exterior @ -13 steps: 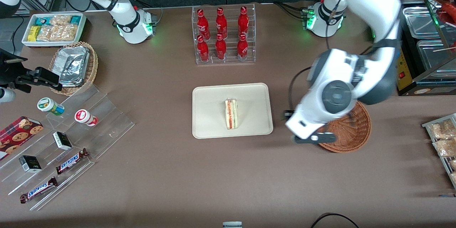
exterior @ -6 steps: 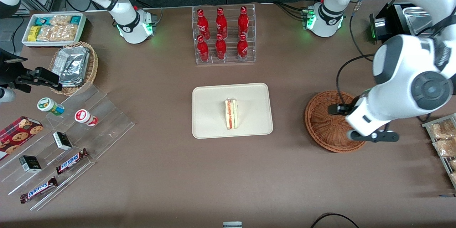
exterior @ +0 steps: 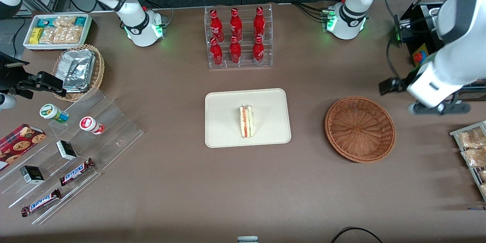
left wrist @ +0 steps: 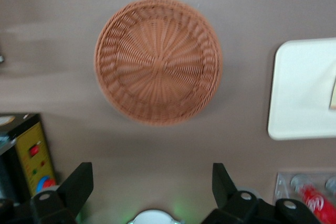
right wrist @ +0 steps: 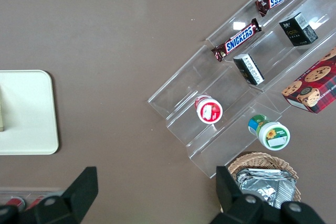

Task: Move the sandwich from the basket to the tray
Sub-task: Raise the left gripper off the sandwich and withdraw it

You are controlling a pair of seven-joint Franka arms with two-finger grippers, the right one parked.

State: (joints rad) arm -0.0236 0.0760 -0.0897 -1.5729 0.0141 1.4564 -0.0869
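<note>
The sandwich lies on the tray, a little right of centre in the front view, standing on its side with the red and green filling edge showing. It sits well inside the low rim, touching nothing else. The basket, to the right of the tray in that frame and well apart from it, holds nothing; the wrist view shows its bare woven floor.

Judged from how things lie, the placing itself is done and the step in hand is clearing off. The gripper hangs at the right edge of the front frame, above bare table, toward the working arm's end and off to the side of the basket, higher in the frame than the basket's centre. In the wrist view its 2 fingers stand wide apart with nothing between them, and the gripper looks down on basket and tray corner from well above.

The next move calls for little: carrying the arm to a rest pose without dipping toward the table. The dark machine with the red knob at the upper right and the rack of snack bags at the lower right both sit near the arm, so any swing should keep height over them. The sandwich needs no more handling unless it tips.
</note>
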